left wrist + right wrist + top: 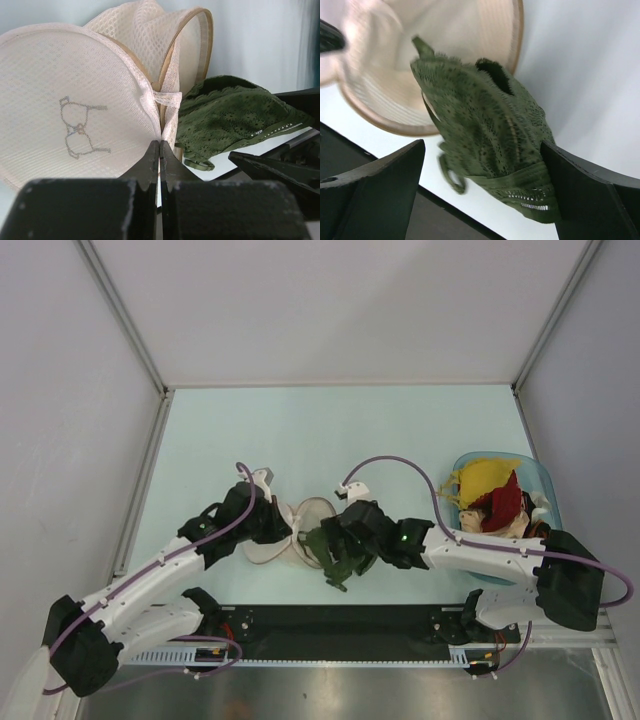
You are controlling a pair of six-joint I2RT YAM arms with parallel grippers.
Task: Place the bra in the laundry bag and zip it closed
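Right pincer wide around bra beside gaping laundry bag

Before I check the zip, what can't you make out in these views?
- Zip pull: too small from the top; in the left wrist view, the left fingers cover the laundry bag rim there.
- Bra: top view, mostly under the right arm.
- Bag's inside: right wrist view, blurred, cut by the top edge.

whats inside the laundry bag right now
The laundry bag gapes open; its visible mesh lining is bare except for one end of the bra reaching over the rim. The rest lies outside. The bra covers the lining beneath it.
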